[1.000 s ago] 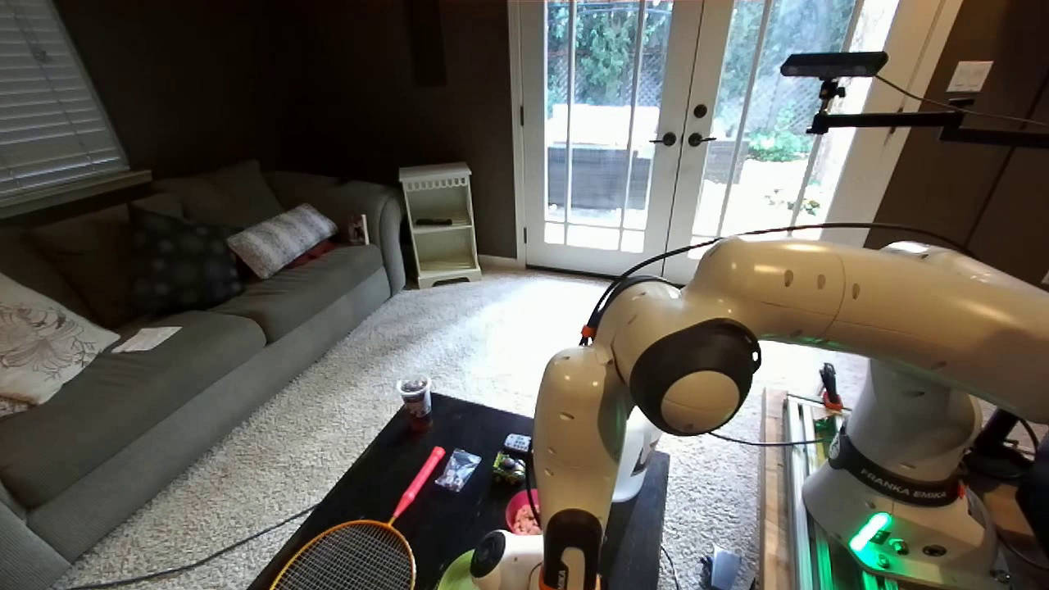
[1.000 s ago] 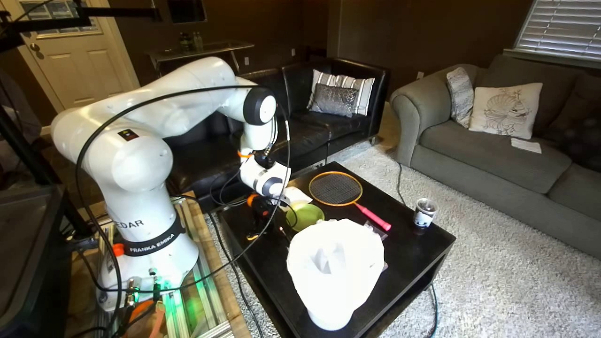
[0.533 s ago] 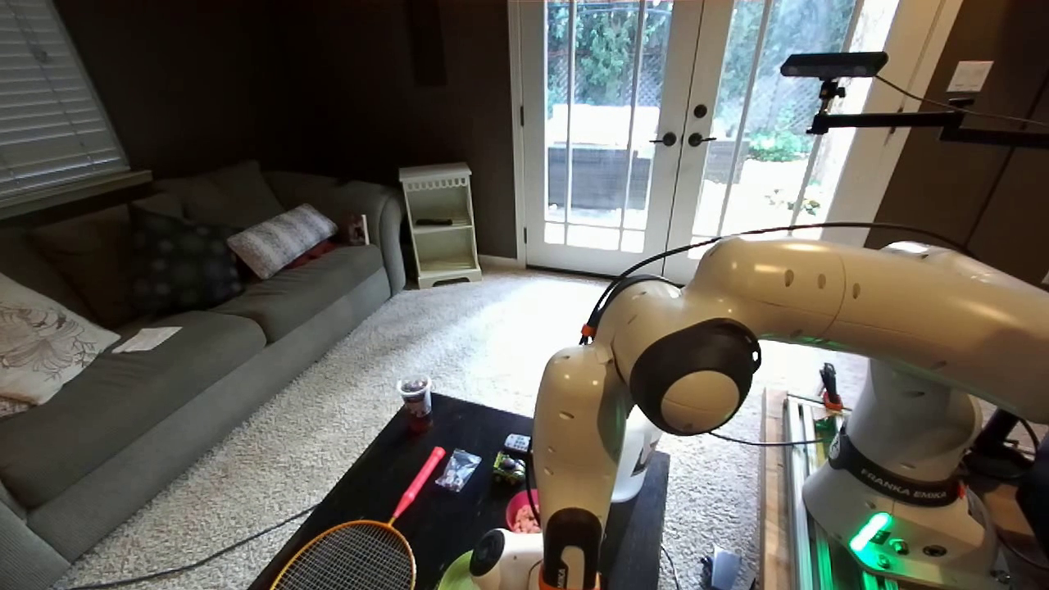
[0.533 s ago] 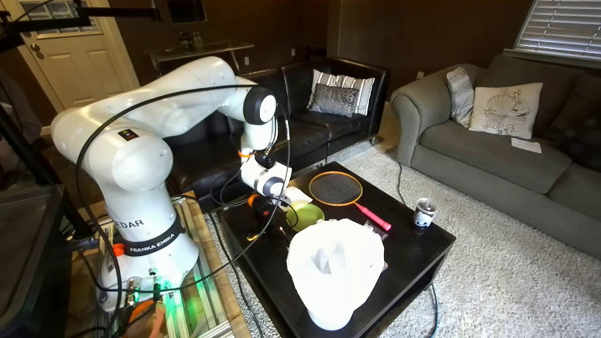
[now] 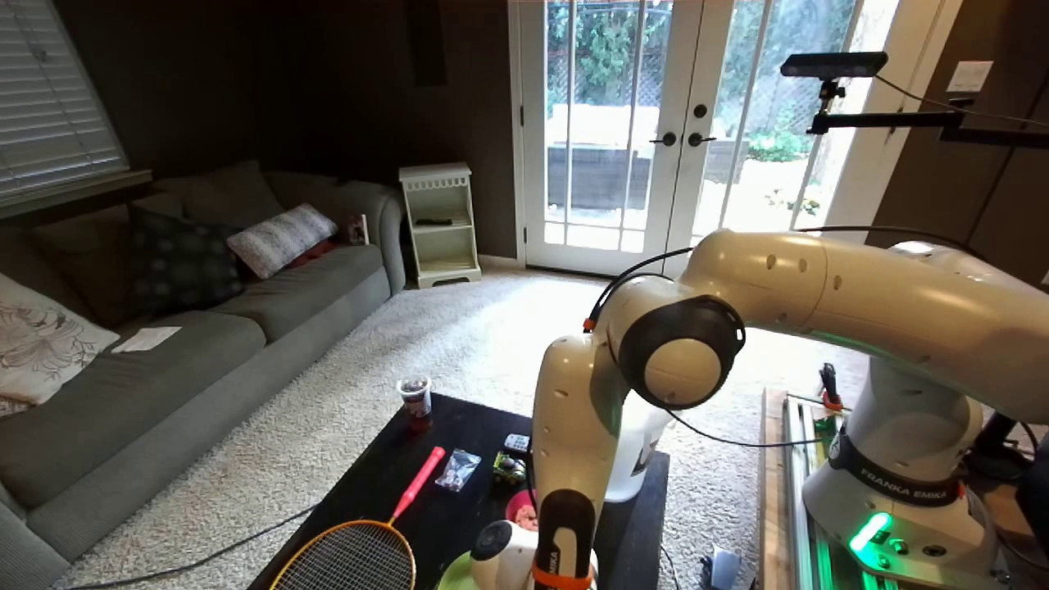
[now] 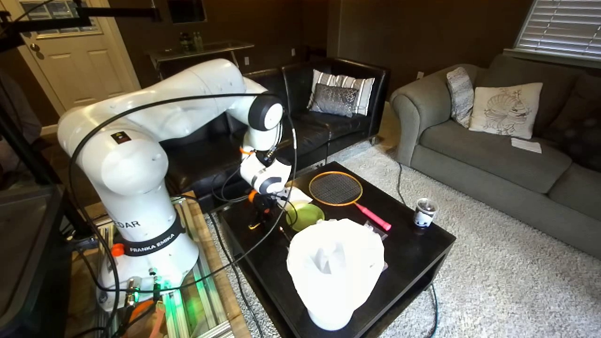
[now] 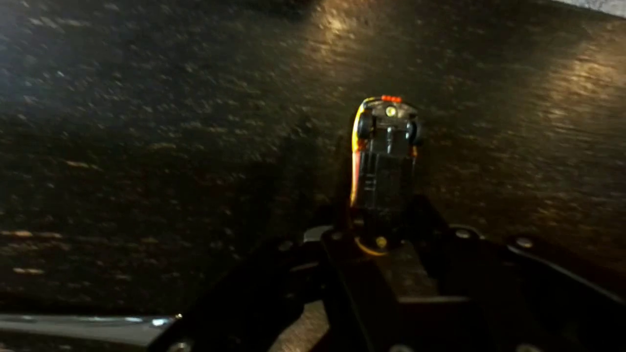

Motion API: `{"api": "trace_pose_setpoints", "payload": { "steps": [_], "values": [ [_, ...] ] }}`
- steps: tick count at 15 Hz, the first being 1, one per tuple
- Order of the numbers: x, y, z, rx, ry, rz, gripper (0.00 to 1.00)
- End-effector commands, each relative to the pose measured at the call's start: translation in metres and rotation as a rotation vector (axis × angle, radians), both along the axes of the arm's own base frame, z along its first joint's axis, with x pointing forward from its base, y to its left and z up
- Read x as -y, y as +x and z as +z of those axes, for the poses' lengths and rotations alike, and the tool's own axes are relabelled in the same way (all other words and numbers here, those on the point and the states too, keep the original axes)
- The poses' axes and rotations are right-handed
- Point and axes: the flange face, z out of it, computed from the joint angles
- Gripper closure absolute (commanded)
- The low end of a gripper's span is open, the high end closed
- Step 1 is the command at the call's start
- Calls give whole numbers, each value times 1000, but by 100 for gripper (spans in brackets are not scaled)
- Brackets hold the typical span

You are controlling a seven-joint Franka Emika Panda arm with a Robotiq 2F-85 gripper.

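Note:
My gripper (image 7: 380, 218) is shut on a toy car (image 7: 384, 161) in the wrist view. The car is small, with a black underside and wheels facing the camera and orange-yellow sides. One end sits between the two dark fingertips and the other points away from them. Dark tabletop lies behind it. In an exterior view the gripper (image 6: 258, 220) is a dark shape pointing down over the near-left part of the black table (image 6: 408, 253), left of the green bowl (image 6: 305, 217). A small yellow-orange patch shows at its tip. In an exterior view the fingers are hidden below the frame edge.
A white bin with a liner (image 6: 335, 272) stands on the table. A racket (image 6: 335, 188), a cup (image 6: 425, 212), a small plastic bag (image 5: 458, 469), a pink bowl (image 5: 524, 512) and a remote (image 5: 516, 442) are also there. A cable (image 6: 293, 141) loops beside the arm.
The arm has shifted over the last half second. The gripper and the yellow-orange patch at its tip have moved slightly across the table. The objects on the table have not moved.

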Motion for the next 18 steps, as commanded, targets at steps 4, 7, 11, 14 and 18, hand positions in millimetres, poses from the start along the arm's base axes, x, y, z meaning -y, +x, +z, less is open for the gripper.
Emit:
{"api": "trace_pose_setpoints", "payload": {
  "steps": [4,7,11,14,18],
  "values": [
    [-8,5,10,209,240,-18,91],
    [-6,3,11,314,287,-35,91],
    [-2,-6,14,428,363,-53,91],
    [4,-11,42,489,443,-79,91],
    [13,-16,59,526,519,-90,91]
  ]
}}
